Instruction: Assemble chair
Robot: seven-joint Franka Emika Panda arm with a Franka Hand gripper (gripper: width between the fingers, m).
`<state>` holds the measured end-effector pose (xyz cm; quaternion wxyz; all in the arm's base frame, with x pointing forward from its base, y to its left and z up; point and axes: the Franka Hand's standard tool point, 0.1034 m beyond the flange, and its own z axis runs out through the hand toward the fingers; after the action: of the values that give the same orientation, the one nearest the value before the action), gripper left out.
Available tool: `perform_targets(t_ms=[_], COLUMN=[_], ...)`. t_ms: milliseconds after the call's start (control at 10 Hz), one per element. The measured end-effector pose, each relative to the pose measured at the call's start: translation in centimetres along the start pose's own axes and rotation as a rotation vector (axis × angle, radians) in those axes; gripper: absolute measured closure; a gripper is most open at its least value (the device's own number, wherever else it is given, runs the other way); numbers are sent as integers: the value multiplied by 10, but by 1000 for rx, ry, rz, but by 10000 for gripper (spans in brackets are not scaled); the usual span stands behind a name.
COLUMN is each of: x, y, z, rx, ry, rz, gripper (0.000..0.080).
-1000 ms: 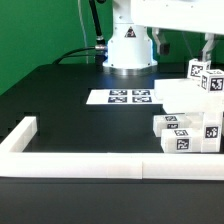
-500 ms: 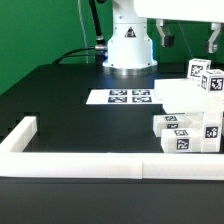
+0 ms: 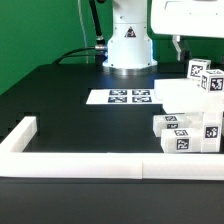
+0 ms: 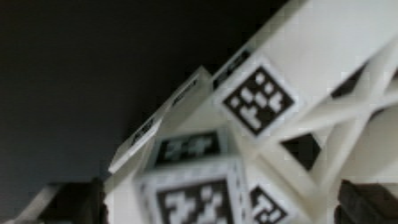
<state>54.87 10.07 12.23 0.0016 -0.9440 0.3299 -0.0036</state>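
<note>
Chair parts (image 3: 195, 110) sit stacked just below the gripper (image 3: 200, 48), whose jaws stand open, empty.

Table (image 3: 60, 95): black, flat
Marker board (image 3: 118, 97): lies flat near the robot base (image 3: 129, 50)
Border wall (image 3: 90, 163): white; runs along the near edge
Chair parts (image 3: 190, 128): clustered at the exterior view's right

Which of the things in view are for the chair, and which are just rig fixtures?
For the chair:
- white tagged chair parts, clustered on the exterior view's right
- cross-braced frame, on the wrist view's right

Fixtures:
- marker board
- white border wall
- black table
</note>
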Motion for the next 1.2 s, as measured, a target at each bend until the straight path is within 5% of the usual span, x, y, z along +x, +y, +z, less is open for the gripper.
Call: perform_targets(t_ms=[1000, 1200], x=[8, 8], y=[8, 8], z=[2, 2], rx=[-3, -4], ry=[-1, -1], rz=[-28, -28], gripper=[150, 414])
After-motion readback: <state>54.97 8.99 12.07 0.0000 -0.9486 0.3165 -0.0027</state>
